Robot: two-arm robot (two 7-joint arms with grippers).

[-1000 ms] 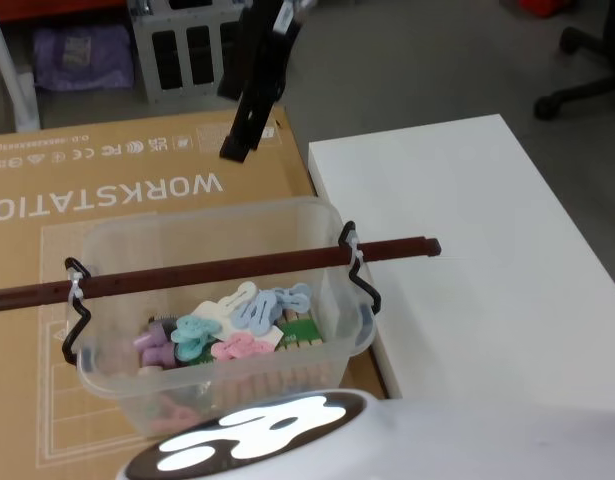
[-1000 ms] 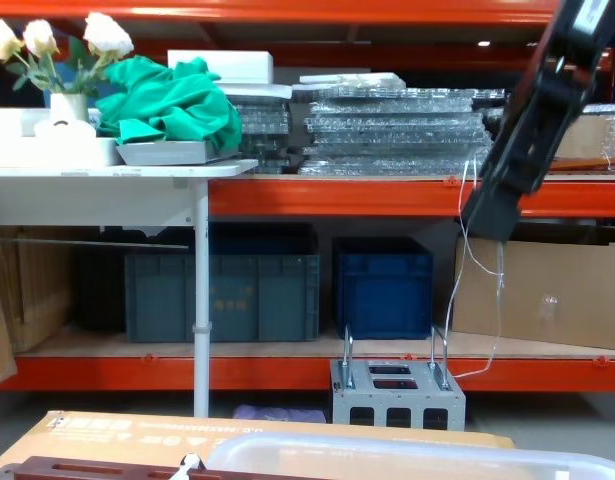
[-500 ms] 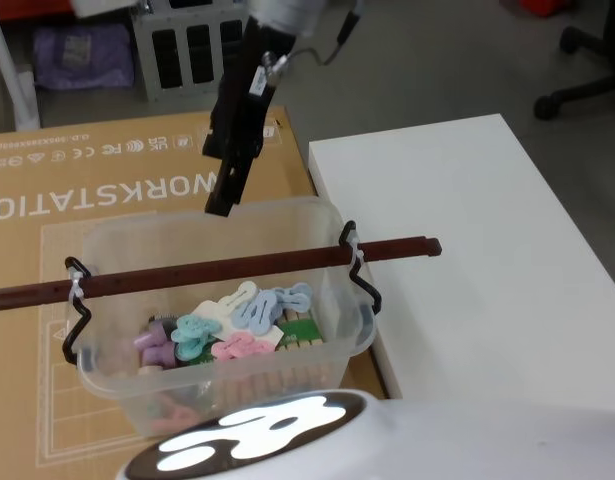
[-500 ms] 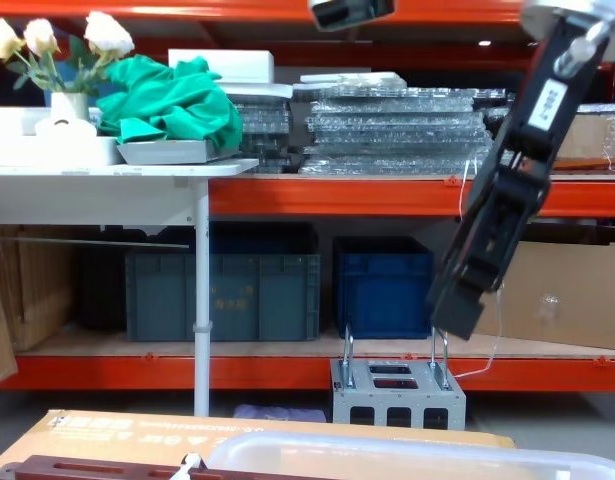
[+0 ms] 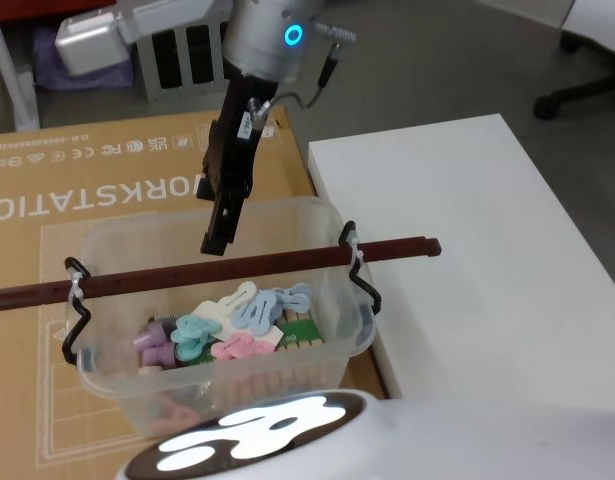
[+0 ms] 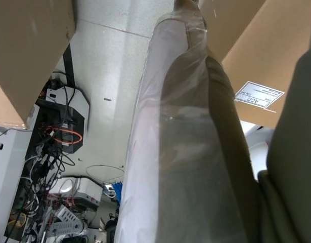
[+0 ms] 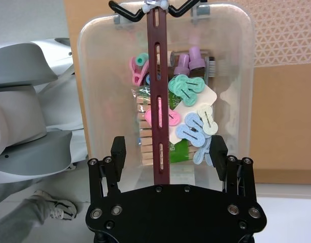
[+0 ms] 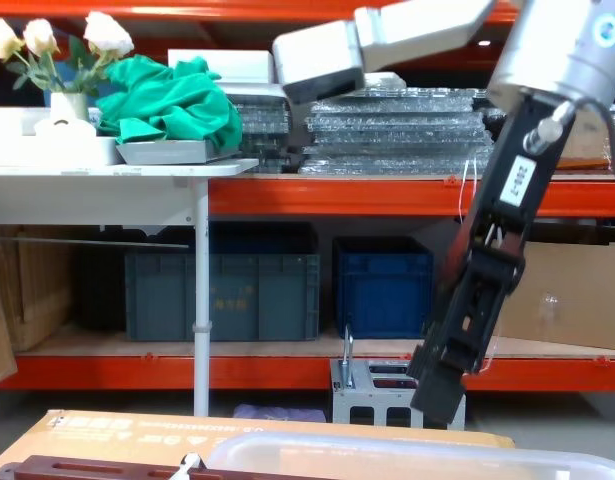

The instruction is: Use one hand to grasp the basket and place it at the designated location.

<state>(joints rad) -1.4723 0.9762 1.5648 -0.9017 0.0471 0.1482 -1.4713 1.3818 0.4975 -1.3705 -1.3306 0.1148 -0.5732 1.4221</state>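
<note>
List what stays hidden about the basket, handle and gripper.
Handle: left end cut off by the head view's left edge.
Basket: chest view's bottom edge cuts off all below its rim.
Basket's bottom: head view, covered by clips.
Right gripper: height above handle unclear, wrist view looks along the fingers.

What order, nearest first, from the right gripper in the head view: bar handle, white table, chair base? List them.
1. Bar handle, just below the right gripper.
2. White table, to its right.
3. Chair base, far right corner.
</note>
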